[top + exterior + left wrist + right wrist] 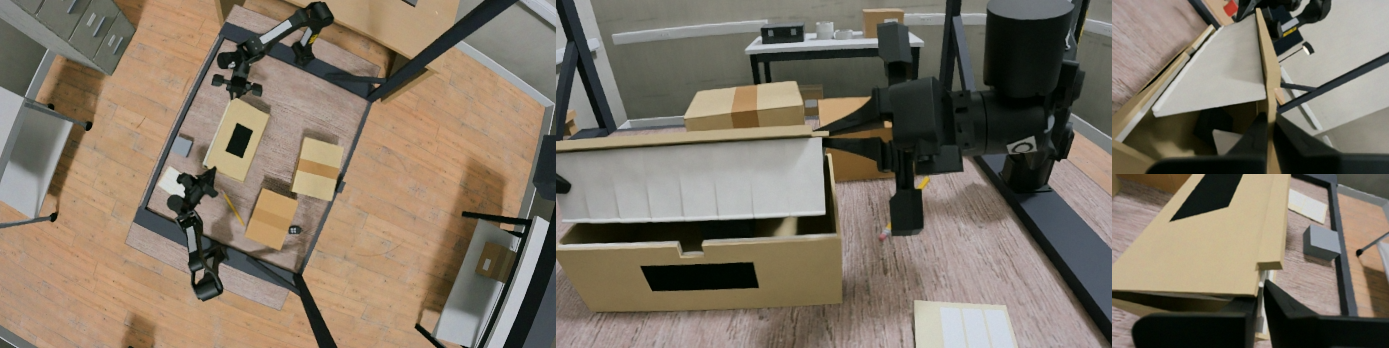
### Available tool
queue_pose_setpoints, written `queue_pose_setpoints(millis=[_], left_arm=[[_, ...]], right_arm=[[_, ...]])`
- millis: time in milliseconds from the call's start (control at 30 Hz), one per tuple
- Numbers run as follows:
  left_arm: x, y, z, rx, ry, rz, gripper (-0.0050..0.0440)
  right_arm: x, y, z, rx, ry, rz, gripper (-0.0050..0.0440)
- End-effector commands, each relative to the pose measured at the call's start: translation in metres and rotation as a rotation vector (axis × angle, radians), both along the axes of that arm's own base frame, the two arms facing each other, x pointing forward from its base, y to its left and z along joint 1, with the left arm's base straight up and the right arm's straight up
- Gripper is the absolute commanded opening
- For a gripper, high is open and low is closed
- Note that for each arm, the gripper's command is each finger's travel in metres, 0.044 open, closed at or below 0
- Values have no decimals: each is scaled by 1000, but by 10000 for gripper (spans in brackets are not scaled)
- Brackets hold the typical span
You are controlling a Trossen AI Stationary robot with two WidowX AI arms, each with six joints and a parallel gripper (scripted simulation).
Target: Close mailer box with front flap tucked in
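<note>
The mailer box (796,272) stands on the table, its lid (255,120) (1268,66) (1209,252) raised partway over it. The white-lined front flap (706,180) (1229,66) hangs down from the lid's front edge, its lower edge a little above the slotted front wall. A dark block (728,229) (1214,124) lies inside. My left gripper (215,171) (822,136) (1268,117) is shut on the lid's side edge near its front corner. My right gripper (231,97) (1260,284) is shut on the flap's far end. The side flaps are mostly hidden.
A grey block (182,145) (1322,241) and a label sheet (170,181) (961,325) (1308,206) lie in front of the box. A pencil (233,208) lies beside it. Two taped cartons (317,167) (272,218) and a small dark item (294,230) stand behind.
</note>
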State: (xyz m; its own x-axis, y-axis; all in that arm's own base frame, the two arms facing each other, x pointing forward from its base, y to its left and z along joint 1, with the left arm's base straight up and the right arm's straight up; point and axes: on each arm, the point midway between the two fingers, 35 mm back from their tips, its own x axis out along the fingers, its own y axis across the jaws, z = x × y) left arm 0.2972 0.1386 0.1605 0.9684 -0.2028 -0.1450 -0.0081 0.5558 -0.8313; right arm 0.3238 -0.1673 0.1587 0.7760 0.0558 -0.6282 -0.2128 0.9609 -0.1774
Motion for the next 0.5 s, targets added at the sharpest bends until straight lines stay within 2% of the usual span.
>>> queue_pose_setpoints(millis=[0,267,467], left_arm=[[0,2,8,17,-18,0,-50],[0,2,8,17,-18,0,-50],[0,2,8,17,-18,0,-50]], right_arm=[[3,-2,13,28,-28,9,-50],[3,0,11,203,-21,6,-50],[2,2,15,192,-30,11,-50]])
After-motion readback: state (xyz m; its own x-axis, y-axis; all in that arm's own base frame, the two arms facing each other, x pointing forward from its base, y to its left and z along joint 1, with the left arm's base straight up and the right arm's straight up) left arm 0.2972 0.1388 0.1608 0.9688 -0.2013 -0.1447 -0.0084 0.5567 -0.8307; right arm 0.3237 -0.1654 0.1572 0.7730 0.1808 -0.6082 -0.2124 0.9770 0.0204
